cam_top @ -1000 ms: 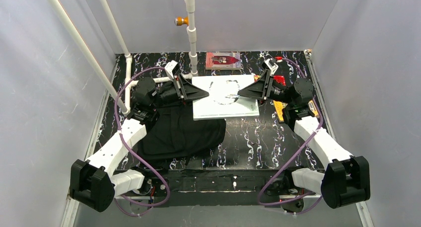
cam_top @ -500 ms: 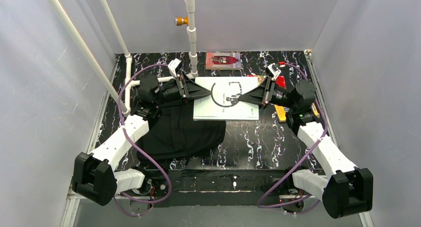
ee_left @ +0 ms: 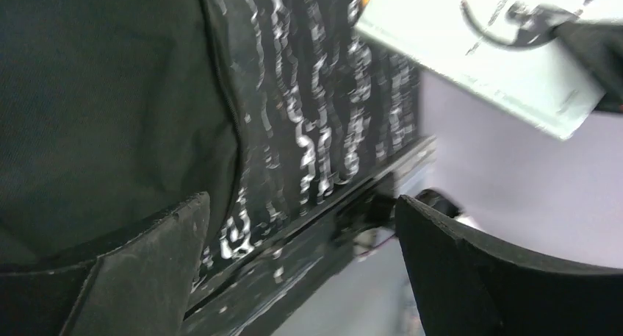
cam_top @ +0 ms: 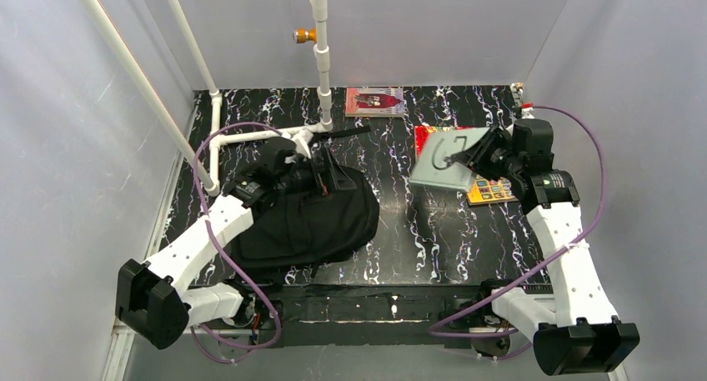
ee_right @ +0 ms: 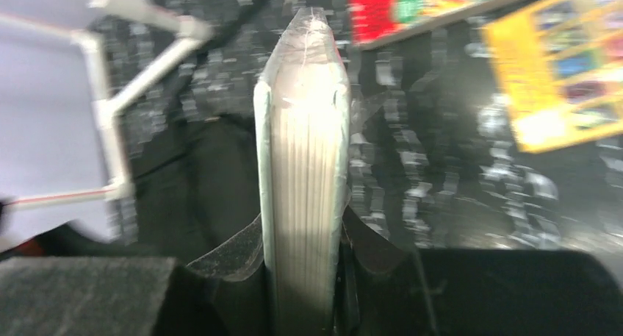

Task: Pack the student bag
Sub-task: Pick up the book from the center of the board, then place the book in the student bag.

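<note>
Bag (cam_top: pixel 304 223): black, lying slumped on the table (cam_top: pixel 417 231), left of centre in the top view.
Left gripper (cam_top: pixel 323 171): at the bag's upper edge. Fingers (ee_left: pixel 139 277) spread wide, nothing between them. Contact with the fabric: cannot tell.
Right gripper (cam_top: pixel 477 154): right of centre, clamped on one edge of a pale book (cam_top: pixel 446 160). The wrist view shows the book edge-on, squeezed between both fingers.
Pale book: black ring mark on cover, tilted, held off the table, well apart from the bag.
Red book (ee_right: pixel 419 5): flat on the table, partly hidden behind the pale book in the top view.
Yellow book (cam_top: pixel 493 191): flat, just beside the red one, lower right of it.
Small book (cam_top: pixel 375 100): upper centre, by the far wall.
Pipe frame (cam_top: pixel 321 56): white, upper left.
</note>
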`<state>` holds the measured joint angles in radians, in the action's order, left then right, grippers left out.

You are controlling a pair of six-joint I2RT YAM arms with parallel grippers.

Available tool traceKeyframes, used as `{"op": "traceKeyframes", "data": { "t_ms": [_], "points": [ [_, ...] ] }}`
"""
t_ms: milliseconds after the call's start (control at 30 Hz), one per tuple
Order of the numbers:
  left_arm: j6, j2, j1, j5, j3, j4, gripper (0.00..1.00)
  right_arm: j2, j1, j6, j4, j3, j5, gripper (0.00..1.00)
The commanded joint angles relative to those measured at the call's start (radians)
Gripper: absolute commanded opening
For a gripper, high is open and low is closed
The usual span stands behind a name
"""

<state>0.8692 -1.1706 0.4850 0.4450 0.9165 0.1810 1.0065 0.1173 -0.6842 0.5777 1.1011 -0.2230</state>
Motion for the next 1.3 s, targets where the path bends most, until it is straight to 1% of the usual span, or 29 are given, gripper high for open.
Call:
{"op": "traceKeyframes", "data": {
  "t_ms": [0,33,100,167,233,300,367,567,600,633,667,733,767,800,933,967,1000,1033,1067,1133,1267],
  "points": [
    [-0.234,-0.037,0.175,-0.313,0.112,0.321,0.93,-0.064,0.004,0.242,0.203,0.075,0.294,0.01],
    [-0.239,-0.062,0.209,-0.344,0.128,0.323,0.87,-0.070,0.004,0.249,0.216,0.073,0.301,0.01],
    [-0.257,-0.135,0.266,-0.419,0.162,0.330,0.81,-0.087,0.005,0.253,0.220,0.058,0.286,0.01],
    [-0.273,-0.224,0.288,-0.428,0.196,0.329,0.75,-0.111,0.004,0.252,0.195,0.032,0.248,0.01],
    [-0.301,-0.320,0.298,-0.406,0.258,0.346,0.68,-0.119,0.004,0.253,0.185,0.023,0.231,0.01],
    [-0.325,-0.415,0.310,-0.410,0.305,0.362,0.69,-0.120,0.005,0.257,0.196,0.025,0.194,0.01],
    [-0.338,-0.474,0.313,-0.420,0.330,0.363,0.70,-0.126,0.005,0.264,0.198,0.016,0.183,0.01],
    [-0.339,-0.581,0.316,-0.404,0.357,0.357,0.71,-0.145,0.005,0.262,0.186,-0.010,0.139,0.01],
    [-0.339,-0.591,0.317,-0.400,0.358,0.354,0.69,-0.146,0.005,0.261,0.179,-0.017,0.127,0.01],
    [-0.338,-0.596,0.317,-0.397,0.358,0.354,0.63,-0.148,0.005,0.261,0.173,-0.024,0.116,0.01],
    [-0.340,-0.598,0.317,-0.396,0.358,0.354,0.56,-0.147,0.005,0.261,0.168,-0.030,0.107,0.01],
    [-0.344,-0.589,0.317,-0.398,0.358,0.353,0.33,-0.146,0.005,0.259,0.159,-0.041,0.083,0.01],
    [-0.350,-0.578,0.317,-0.405,0.357,0.354,0.26,-0.143,0.006,0.258,0.155,-0.046,0.068,0.01],
    [-0.354,-0.562,0.317,-0.417,0.356,0.355,0.22,-0.139,0.004,0.261,0.153,-0.050,0.052,0.01],
    [-0.392,-0.443,0.321,-0.431,0.327,0.327,0.10,-0.113,0.005,0.287,0.156,-0.060,-0.027,0.01],
    [-0.401,-0.408,0.323,-0.458,0.314,0.307,0.09,-0.101,0.005,0.289,0.157,-0.062,-0.054,0.01],
    [-0.410,-0.373,0.324,-0.457,0.301,0.278,0.03,-0.093,0.005,0.289,0.155,-0.064,-0.082,0.01],
    [-0.414,-0.327,0.324,-0.450,0.287,0.258,0.01,-0.088,0.005,0.287,0.148,-0.069,-0.112,0.01],
    [-0.420,-0.297,0.324,-0.446,0.276,0.239,0.00,-0.084,0.005,0.281,0.137,-0.074,-0.139,0.01],
    [-0.430,-0.234,0.324,-0.394,0.253,0.204,0.00,-0.081,0.005,0.263,0.118,-0.084,-0.192,0.01],
    [-0.432,-0.107,0.324,-0.368,0.191,0.114,0.00,-0.068,0.006,0.201,0.063,-0.087,-0.349,0.01]
  ]
}}
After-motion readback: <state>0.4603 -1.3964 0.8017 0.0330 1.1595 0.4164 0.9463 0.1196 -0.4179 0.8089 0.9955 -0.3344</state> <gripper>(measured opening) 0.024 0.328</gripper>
